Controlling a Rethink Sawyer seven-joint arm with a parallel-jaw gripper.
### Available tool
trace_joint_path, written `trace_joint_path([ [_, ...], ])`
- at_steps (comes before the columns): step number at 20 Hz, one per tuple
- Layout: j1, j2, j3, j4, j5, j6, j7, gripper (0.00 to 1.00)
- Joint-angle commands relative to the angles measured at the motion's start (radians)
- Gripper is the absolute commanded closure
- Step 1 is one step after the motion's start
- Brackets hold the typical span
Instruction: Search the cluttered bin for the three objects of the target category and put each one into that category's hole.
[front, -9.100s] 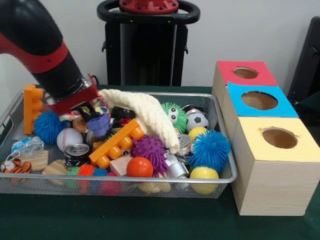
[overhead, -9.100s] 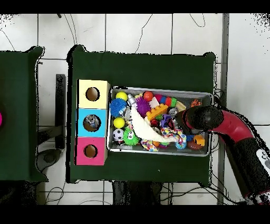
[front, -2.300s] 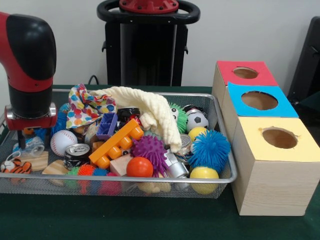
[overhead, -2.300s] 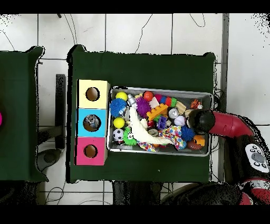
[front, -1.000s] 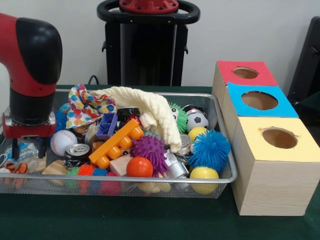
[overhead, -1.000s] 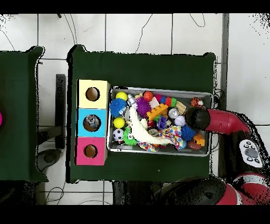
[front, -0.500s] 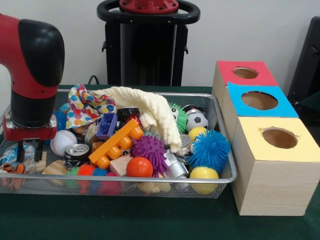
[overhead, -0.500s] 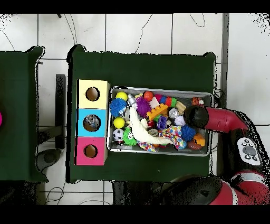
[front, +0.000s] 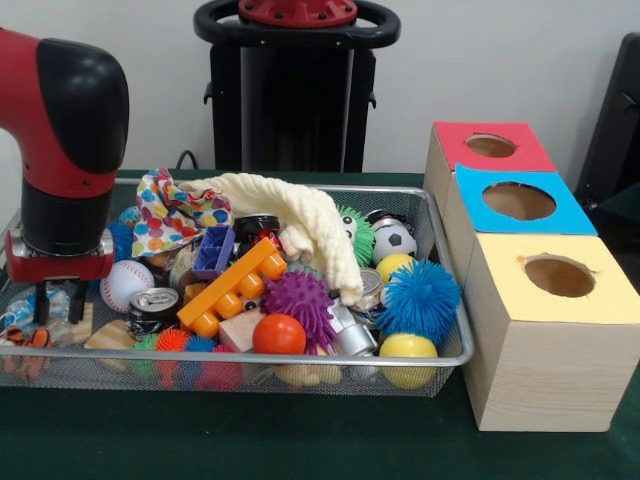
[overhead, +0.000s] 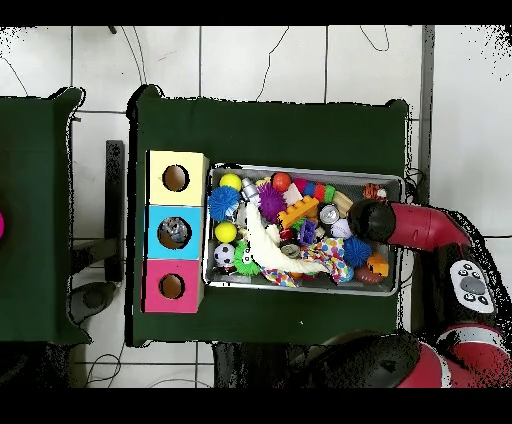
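My gripper hangs low at the left end of the wire bin. Its fingers stand close on either side of a clear and blue plastic piece, half open. A tiger toy lies just below them. From above, the arm's black head hides the gripper at the bin's right end. Three boxes hold the holes: red, blue, yellow.
The bin is packed: a baseball, a can, an orange brick, purple and blue spiky balls, a soccer ball, a cream cloth. The boxes stand against the bin's other end.
The arm came from the bin's back left down to its left end. Over the last second the fingers drew together around the plastic piece; since half a second ago nothing has moved.
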Motion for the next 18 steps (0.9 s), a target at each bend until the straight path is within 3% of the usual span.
trace_joint_path([
  [1, -0.025, 0.11, -0.009, -0.04, -0.02, -0.057, 0.14, 1.0],
  [6, -0.023, 0.093, -0.006, -0.034, -0.012, -0.035, 0.134, 1.0],
  [13, -0.06, -0.1, 0.033, 0.096, 0.031, 0.064, 0.032, 1.0],
  [18, -0.055, -0.138, 0.032, 0.097, 0.026, 0.077, 0.011, 1.0],
])
